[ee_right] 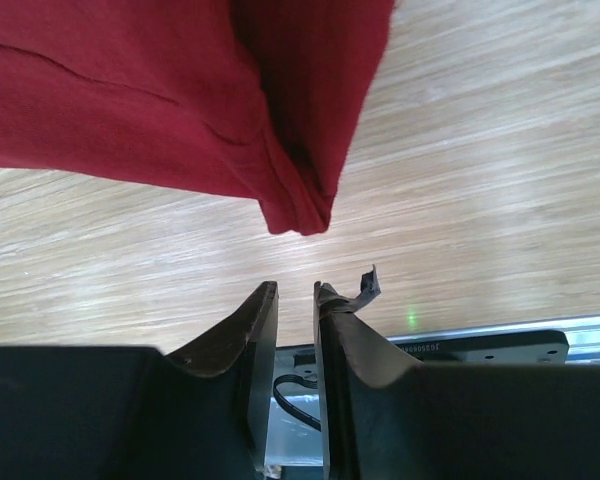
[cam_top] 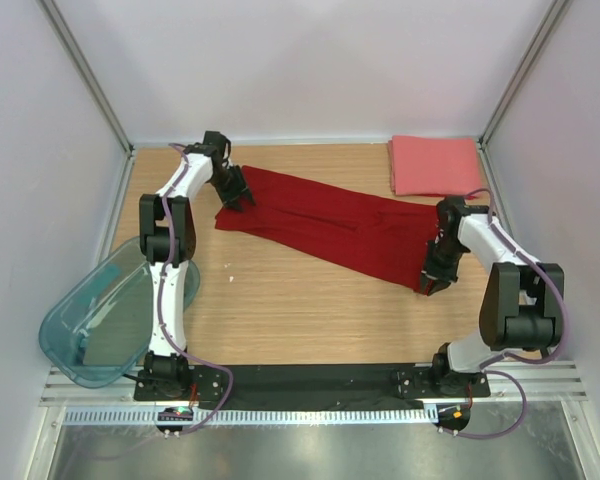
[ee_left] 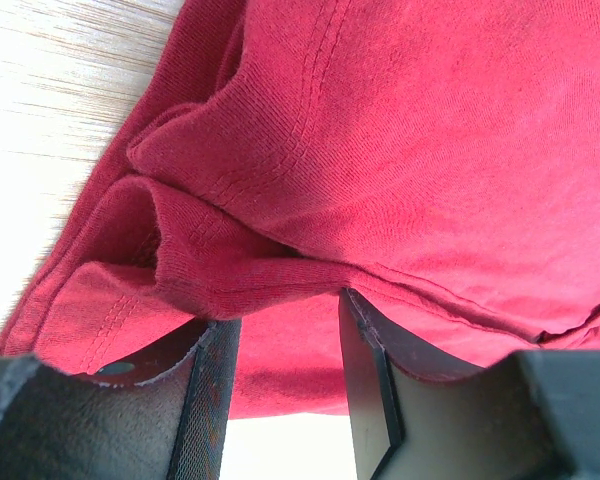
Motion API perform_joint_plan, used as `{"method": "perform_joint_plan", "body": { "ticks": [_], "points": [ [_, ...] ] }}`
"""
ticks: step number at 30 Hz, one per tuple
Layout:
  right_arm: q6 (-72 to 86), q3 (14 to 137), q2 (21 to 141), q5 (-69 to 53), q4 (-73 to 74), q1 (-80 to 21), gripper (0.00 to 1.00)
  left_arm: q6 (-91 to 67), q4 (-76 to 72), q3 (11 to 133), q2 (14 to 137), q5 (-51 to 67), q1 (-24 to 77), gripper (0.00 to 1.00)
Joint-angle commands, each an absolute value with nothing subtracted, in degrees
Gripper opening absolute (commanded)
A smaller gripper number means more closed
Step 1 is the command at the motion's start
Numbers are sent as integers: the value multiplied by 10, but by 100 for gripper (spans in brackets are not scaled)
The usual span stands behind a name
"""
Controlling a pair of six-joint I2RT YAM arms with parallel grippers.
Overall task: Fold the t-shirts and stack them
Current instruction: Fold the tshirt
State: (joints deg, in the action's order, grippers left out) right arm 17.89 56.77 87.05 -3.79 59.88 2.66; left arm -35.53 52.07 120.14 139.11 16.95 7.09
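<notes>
1. Far left, we have the teal bin (cam_top: 85, 320) at the counter (cam_top: 280, 320) edge, beside the left arm and well apart from the cloth.
2. The left tool (cam_top: 240, 198) sits at the dark red shirt (cam_top: 320, 225), over its left end. Its jaws stand partly open with bunched hem at the tips, and we cannot tell whether they touch it.
3. The shirt lies mid-counter, its long axis slanting from far left to near right.
4. The right tool (cam_top: 429, 282) is at the shirt's near right corner. Its jaws are almost together with nothing between them, and the cloth is just past the tips.
5. Far right is the salmon-pink shirt (cam_top: 435, 165), a folded rectangle. We cannot tell whether it touches the red one, whose end the right arm partly hides.
</notes>
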Motion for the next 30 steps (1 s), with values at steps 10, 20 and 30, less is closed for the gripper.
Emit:
{"method": "perform_joint_plan", "body": {
  "ticks": [10,20,30],
  "points": [
    [186,596,936,-3,583,12,36,-340,521,1198,1404,153,68,45],
    [198,608,962,40,549,12,34,-343,520,1199,1417,149,68,45],
    [228,618,963,160,586,8,1,-345,533,1231,1434,131,66,45]
  ]
}}
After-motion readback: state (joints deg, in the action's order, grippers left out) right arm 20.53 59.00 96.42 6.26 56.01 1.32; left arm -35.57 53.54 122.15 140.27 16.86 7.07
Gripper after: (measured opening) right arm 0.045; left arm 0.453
